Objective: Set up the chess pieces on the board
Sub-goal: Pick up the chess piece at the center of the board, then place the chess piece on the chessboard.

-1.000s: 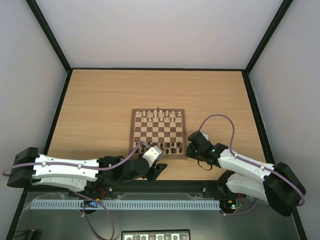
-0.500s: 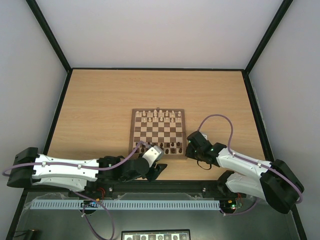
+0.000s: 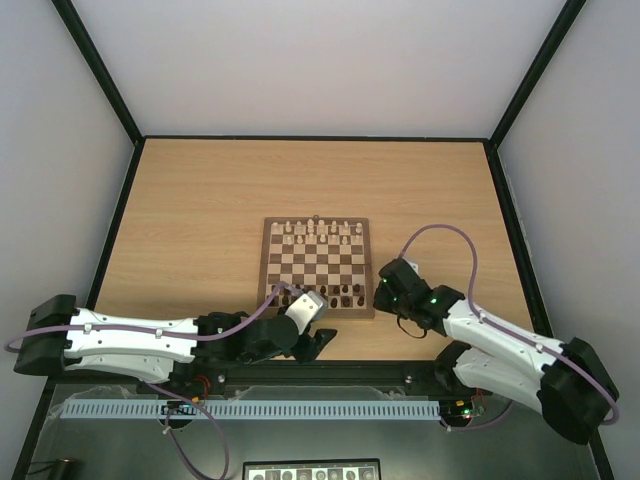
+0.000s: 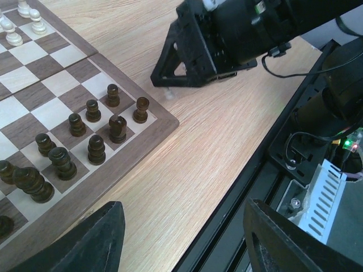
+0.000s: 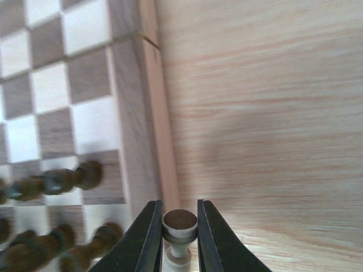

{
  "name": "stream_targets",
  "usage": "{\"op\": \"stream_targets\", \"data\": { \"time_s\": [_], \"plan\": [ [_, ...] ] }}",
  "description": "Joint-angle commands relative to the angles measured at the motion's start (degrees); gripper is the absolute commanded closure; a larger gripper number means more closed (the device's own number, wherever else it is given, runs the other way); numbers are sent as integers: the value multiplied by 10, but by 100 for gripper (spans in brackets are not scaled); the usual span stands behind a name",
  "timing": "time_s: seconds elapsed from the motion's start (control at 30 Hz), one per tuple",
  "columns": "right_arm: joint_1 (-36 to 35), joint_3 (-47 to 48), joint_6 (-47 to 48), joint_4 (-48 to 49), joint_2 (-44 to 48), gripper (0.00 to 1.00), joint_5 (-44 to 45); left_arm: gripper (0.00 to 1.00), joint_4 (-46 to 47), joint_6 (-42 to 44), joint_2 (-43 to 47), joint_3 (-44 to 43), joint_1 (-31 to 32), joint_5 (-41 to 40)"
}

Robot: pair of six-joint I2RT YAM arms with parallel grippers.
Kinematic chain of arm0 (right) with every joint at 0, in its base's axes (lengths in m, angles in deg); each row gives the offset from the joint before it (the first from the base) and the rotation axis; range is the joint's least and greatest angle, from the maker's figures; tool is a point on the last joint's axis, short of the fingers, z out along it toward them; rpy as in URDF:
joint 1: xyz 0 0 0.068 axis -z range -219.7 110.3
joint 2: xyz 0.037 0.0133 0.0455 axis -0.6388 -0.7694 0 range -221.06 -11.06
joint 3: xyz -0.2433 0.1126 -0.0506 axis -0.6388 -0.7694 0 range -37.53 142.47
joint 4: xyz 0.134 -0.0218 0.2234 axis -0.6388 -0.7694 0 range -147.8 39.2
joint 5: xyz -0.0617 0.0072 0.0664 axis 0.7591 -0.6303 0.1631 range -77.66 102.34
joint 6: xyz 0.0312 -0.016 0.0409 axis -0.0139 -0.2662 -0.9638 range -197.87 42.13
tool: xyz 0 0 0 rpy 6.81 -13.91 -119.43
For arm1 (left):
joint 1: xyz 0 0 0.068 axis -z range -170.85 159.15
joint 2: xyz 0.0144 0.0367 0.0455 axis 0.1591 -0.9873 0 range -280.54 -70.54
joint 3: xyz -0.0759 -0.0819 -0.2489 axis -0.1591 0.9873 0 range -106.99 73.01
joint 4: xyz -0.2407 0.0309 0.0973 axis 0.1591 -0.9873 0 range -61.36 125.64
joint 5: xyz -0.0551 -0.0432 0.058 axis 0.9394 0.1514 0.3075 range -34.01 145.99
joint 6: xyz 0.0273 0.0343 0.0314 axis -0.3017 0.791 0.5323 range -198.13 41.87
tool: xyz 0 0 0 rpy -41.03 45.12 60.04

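Pale chess pieces line the board's far rows and dark chessmen crowd its near right corner, where the right gripper clamps one unplaced pale piece just off the board, while the left gripper gapes empty.

The top camera sits high behind the arm bases, looking down and toward 12 o'clock over the whole bench from far off, with the board small at centre. The left wrist camera rides low and near behind the left tool, facing about 2 o'clock across the board's 5 o'clock corner to the right tool. The right wrist camera hangs very close, looking steeply down past that tool and the pale chess piece along the board's 3 o'clock edge. All three share that corner and its dark chessmen.
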Motion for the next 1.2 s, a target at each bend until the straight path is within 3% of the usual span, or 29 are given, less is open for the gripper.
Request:
{"op": "stream_targets", "data": {
  "time_s": [0.0, 0.23, 0.43, 0.73, 0.87, 1.17],
  "plan": [
    [1, 43, 11, -76, 52, 84, 35, 39, 32, -2, 3, 8, 5, 0],
    [3, 97, 11, -112, 119, 85, 17, 23, 129, 10, 11, 19, -4, -1],
    [4, 138, -16, -79, 168, 85, -19, 23, 281, 16, 31, 64, -43, 1],
    [3, 117, -68, 4, 227, 85, -88, 34, 408, 14, -22, 49, -116, 104],
    [4, 120, -76, 2, 227, 85, -96, 39, 406, 7, -75, 7, -130, 134],
    [4, 103, -102, -3, 245, 85, -97, 50, 372, 0, -133, -49, -133, 100]
  ]
}}
